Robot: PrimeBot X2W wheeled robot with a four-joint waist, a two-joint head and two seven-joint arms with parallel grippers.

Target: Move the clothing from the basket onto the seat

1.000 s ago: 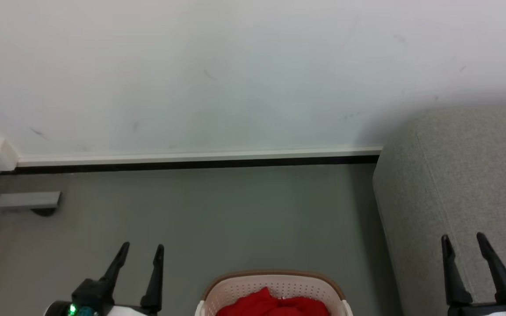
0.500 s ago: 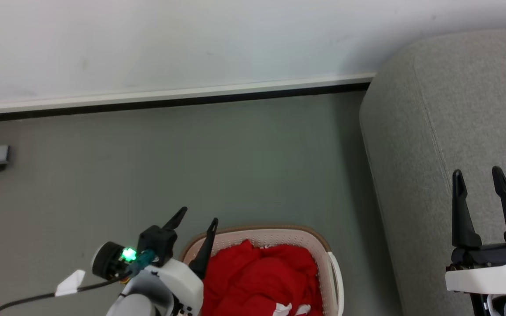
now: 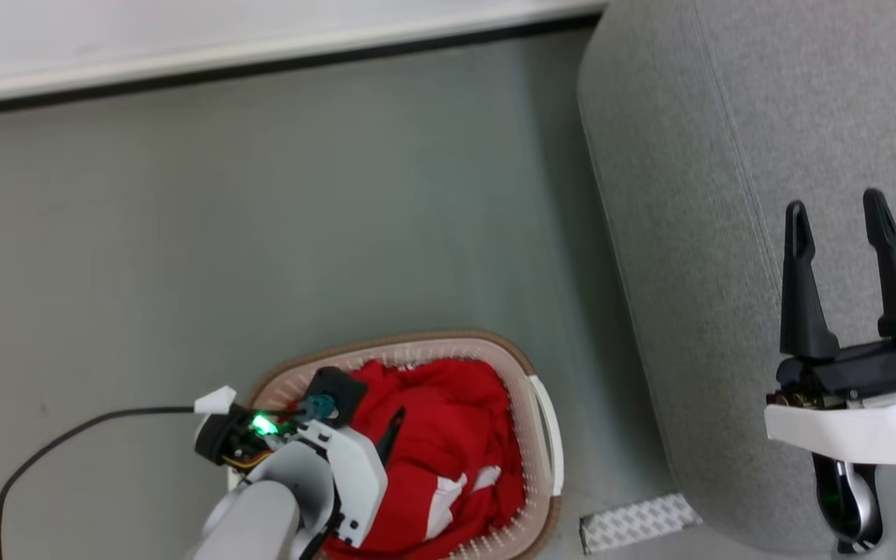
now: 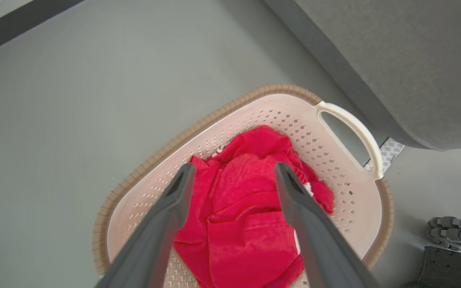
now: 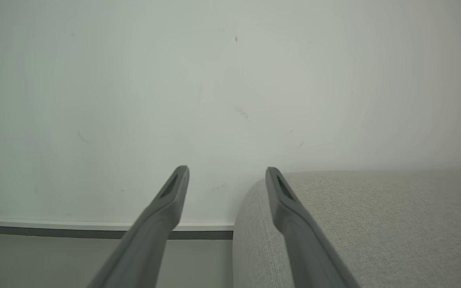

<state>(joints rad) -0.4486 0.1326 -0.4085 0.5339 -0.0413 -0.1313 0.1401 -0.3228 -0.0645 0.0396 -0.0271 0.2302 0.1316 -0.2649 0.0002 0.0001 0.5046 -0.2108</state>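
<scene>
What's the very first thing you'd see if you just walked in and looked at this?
The bright red clothing jumps out, bunched in the basket on the grey floor at the bottom of the head view. The left gripper hangs open right above it. On the right is the big grey sofa, with the right gripper open near it.

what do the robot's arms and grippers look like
The left gripper and right gripper each have two long, dark, tapering fingers on a black base with a green light. The wrists are white shells; the left forearm is pale grey. A black cable with a white tag runs to the left wrist.
</scene>
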